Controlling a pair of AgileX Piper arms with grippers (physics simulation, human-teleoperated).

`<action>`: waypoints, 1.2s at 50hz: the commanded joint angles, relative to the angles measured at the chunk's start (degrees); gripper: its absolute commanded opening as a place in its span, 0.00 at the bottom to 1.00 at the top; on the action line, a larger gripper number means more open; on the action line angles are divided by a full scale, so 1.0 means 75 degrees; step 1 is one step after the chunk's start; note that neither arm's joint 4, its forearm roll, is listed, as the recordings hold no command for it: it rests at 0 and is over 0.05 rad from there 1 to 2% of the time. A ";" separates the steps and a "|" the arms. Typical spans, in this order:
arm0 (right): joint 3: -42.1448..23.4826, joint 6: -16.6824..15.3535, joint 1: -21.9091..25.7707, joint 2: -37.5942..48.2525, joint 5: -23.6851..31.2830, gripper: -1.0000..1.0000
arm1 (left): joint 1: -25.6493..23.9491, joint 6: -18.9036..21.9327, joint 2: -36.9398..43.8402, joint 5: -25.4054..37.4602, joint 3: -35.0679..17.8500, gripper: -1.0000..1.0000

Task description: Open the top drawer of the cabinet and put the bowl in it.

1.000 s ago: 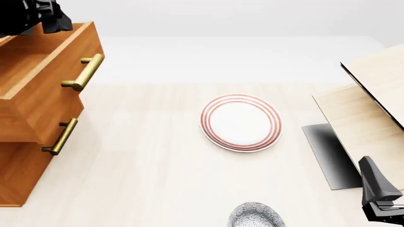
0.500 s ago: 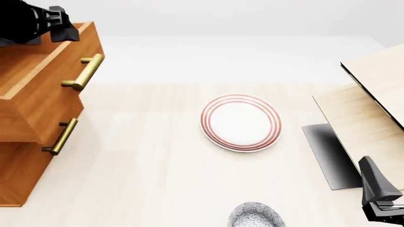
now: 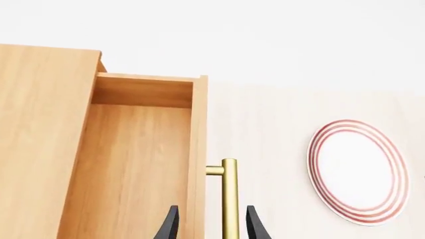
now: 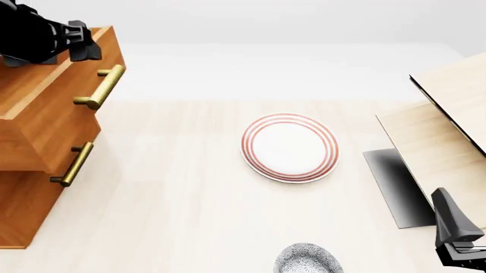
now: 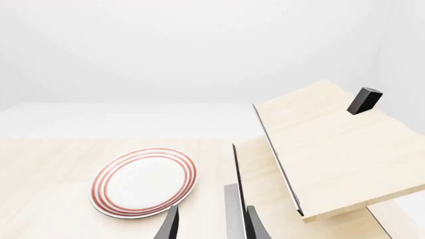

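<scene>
The cabinet (image 4: 31, 193) stands at the left, and its top drawer (image 4: 45, 108) is pulled out with its inside bare (image 3: 136, 164). The drawer's brass handle (image 4: 101, 86) also shows in the left wrist view (image 3: 229, 199). My left gripper (image 4: 85, 46) is open above the drawer's front edge. In the left wrist view (image 3: 212, 226) its fingertips stand on either side of the front board and handle, not closed on them. The speckled bowl (image 4: 308, 260) sits at the near table edge, partly cut off. My right gripper (image 4: 454, 230) is open and empty at the near right.
A white plate with red rings (image 4: 290, 147) lies mid-table and also shows in the right wrist view (image 5: 143, 181). A pale light-wood structure (image 4: 448, 131) with a dark slanted panel (image 4: 396, 185) stands at the right. The second drawer's handle (image 4: 74, 165) sticks out below the top one.
My left gripper has moved right and toward the drawer's front edge, over the handle. The drawer, bowl, plate and right arm have not moved.
</scene>
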 commanded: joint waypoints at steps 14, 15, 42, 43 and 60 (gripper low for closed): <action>0.0014 -0.0001 0.0000 -0.0010 -0.0005 1.00 | -0.0060 0.0026 0.0024 -0.0241 0.0374 1.00; 0.0014 0.0000 0.0002 -0.0009 -0.0005 1.00 | -0.0050 0.0085 0.0038 -0.0237 0.0386 1.00; 0.0014 0.0000 0.0000 -0.0011 -0.0006 1.00 | -0.0277 0.0124 0.0074 -0.0214 0.0427 1.00; 0.0014 0.0000 -0.0001 -0.0008 -0.0005 1.00 | -0.0306 0.0122 0.0084 -0.0209 0.0414 1.00; 0.0014 0.0001 -0.0002 -0.0010 -0.0005 1.00 | -0.0610 0.0289 0.0165 -0.0140 0.0416 1.00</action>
